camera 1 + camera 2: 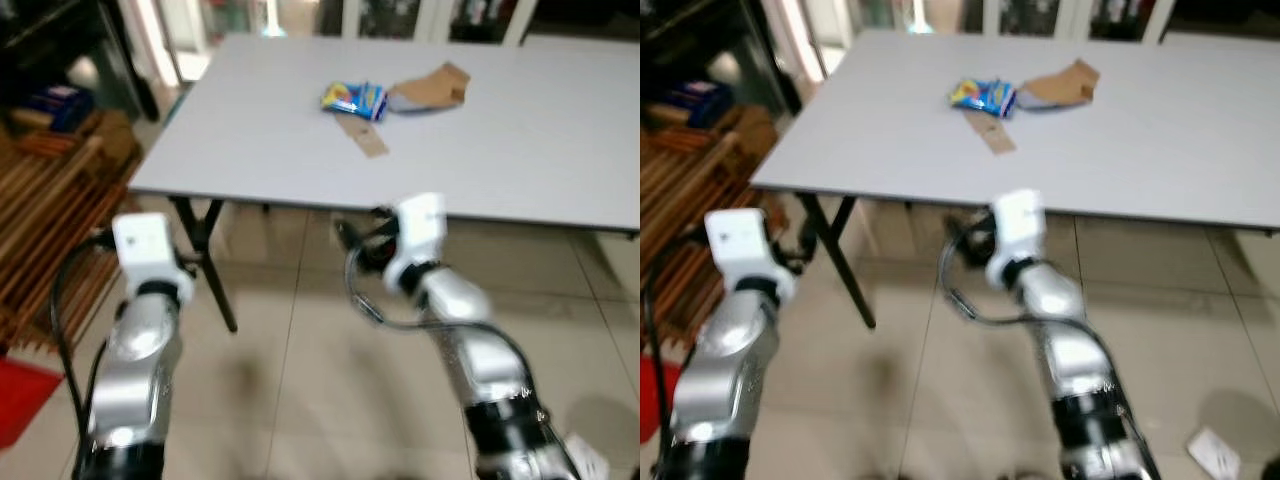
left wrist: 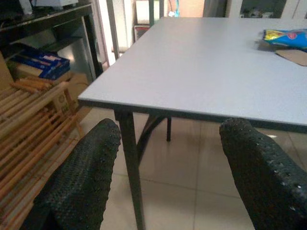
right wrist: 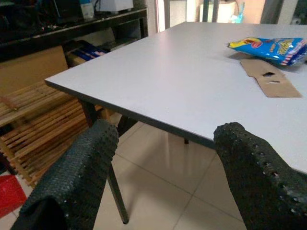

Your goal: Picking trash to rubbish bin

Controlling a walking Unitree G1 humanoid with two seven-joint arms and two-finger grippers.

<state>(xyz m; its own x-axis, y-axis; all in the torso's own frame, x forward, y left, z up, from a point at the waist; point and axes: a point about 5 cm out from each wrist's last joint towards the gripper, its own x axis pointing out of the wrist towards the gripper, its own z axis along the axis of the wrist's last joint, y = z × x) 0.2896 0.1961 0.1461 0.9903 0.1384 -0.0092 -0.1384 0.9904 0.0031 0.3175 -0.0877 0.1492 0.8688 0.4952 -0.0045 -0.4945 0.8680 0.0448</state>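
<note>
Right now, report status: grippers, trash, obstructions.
Left gripper and right gripper open, empty, short of the table edge. Blue snack wrapper and cardboard scraps on tabletop, untouched. Nothing between grippers and trash.

Head stereo pair looked forward and down from well short of the near edge of the grey table (image 1: 520,130), taking in its whole top and both arms below that edge. Both eyes shared the same scene, slightly offset sideways. Left wrist camera sat low, just short of the table's near corner, facing across the top between its two fingers (image 2: 86,177). Right wrist camera sat at similar height near the same corner; both caught the blue snack packet (image 3: 271,48).
</note>
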